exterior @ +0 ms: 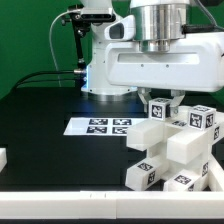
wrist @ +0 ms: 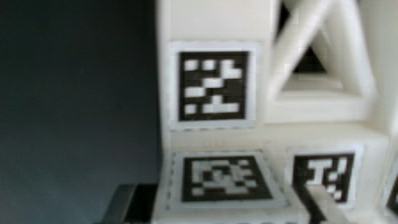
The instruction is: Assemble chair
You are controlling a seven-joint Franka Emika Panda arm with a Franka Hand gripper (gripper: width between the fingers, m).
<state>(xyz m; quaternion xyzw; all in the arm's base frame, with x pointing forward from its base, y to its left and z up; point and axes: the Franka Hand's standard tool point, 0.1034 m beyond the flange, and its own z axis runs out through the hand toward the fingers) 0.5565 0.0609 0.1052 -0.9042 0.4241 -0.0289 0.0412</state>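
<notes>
The chair's white parts [exterior: 170, 150], each with black-and-white tags, stand stacked together at the exterior view's right front. My gripper [exterior: 163, 100] reaches down onto the top of this stack, at a tagged white block [exterior: 160, 108]. In the wrist view my gripper [wrist: 222, 212] has that tagged white chair part [wrist: 222, 178] filling the gap between its jaws. One dark finger [wrist: 139, 205] lies against the part's side, and the other finger lies against its other side. Behind it stands a tall white piece with a large tag [wrist: 215, 85] and slanted bars [wrist: 329, 40].
The marker board [exterior: 105, 125] lies flat on the black table [exterior: 50, 120] behind the parts. A small white piece [exterior: 3, 157] sits at the exterior view's left edge. The robot's white base [exterior: 100, 70] stands at the back.
</notes>
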